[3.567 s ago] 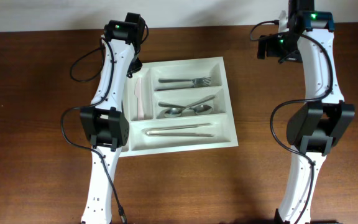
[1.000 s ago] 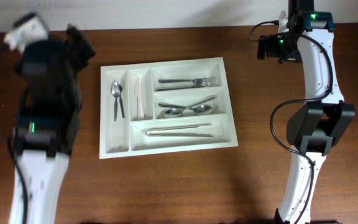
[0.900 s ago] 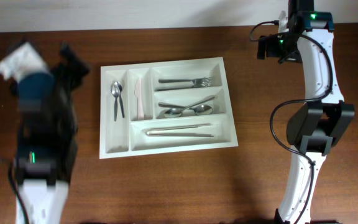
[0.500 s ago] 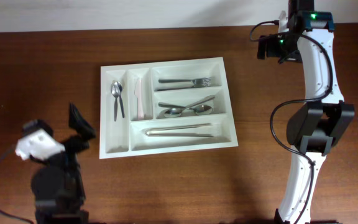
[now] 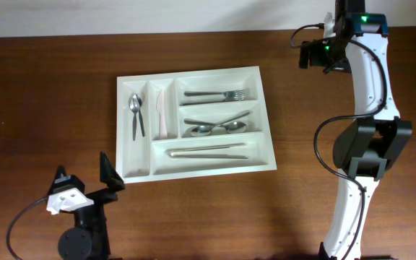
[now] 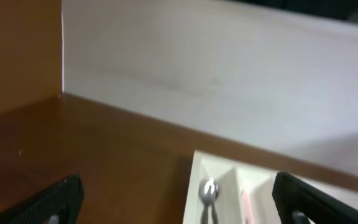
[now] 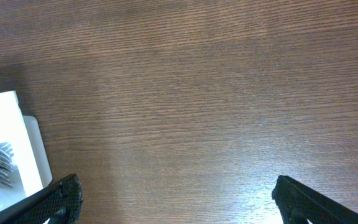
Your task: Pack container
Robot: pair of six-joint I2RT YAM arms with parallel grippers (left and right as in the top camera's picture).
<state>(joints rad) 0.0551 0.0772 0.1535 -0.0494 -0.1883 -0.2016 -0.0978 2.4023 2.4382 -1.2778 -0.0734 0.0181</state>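
— Where's the tray (image 5: 263,130) sitting?
— Flat on the brown table (image 5: 49,87), about the middle, a bit towards the wall (image 5: 193,14), between the two arms
— Anything in it?
— Every slot has something. Two small spoons (image 5: 136,115) in the outer narrow slot on the left, and a pale knife (image 5: 161,114) in the narrow one beside it. Then forks (image 5: 217,94) in the far wide slot, big spoons (image 5: 215,128) in the middle one, and long silver pieces (image 5: 208,152) in the near one
— And the left claw (image 5: 87,179)?
— High above the table, out by the tray's near left corner, fingers spread wide, nothing between them. One fingertip looks just beside that corner from overhead, but it is well above it and not touching. Its own camera looks out over the table to the wall, with the small spoons at the bottom edge
— The right claw (image 7: 179,202)?
— Up at the far right, off the tray's far right corner and not touching it. Its fingers are wide apart and empty, with bare wood under it and the fork tips just showing at the side
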